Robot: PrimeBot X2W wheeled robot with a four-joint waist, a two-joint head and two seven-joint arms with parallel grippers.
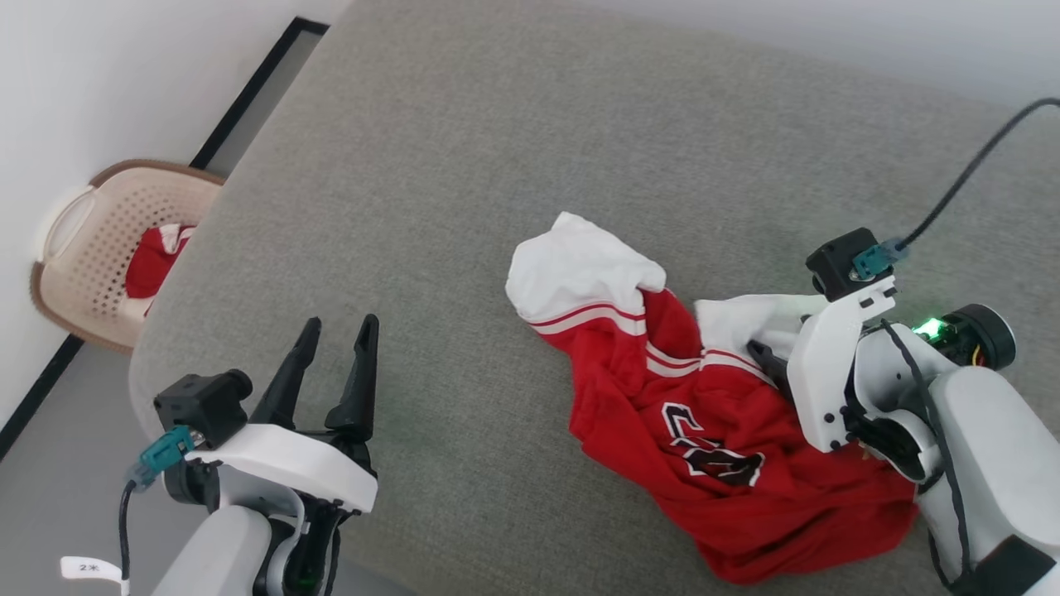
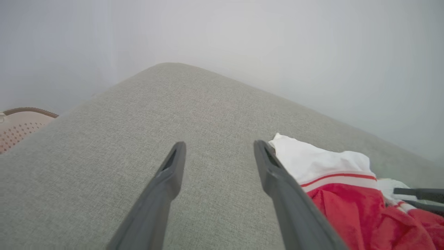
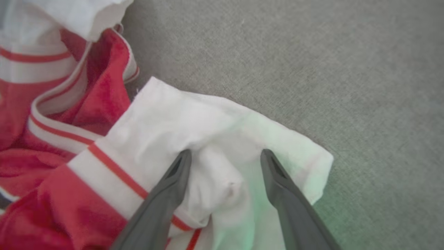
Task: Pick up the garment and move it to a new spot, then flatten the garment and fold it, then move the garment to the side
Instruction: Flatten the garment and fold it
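Observation:
The garment (image 1: 712, 439), a red T-shirt with white sleeves and striped trim, lies crumpled on the grey cushion (image 1: 497, 165) at the right. Its dark and white print faces up. My right gripper (image 3: 223, 156) stands open over one white sleeve (image 3: 208, 125), fingers wide apart with a bunched fold of that sleeve between them. In the head view the right wrist covers most of those fingers (image 1: 766, 358). My left gripper (image 1: 338, 331) is open and holds nothing, low at the left, well away from the shirt. In the left wrist view the garment (image 2: 347, 194) lies beside its right finger.
A beige perforated laundry basket (image 1: 91, 240) sits on the floor at the far left, with red and white cloth (image 1: 153, 261) inside. A white wall with a dark baseboard runs behind it. A black cable (image 1: 969, 178) trails from my right wrist.

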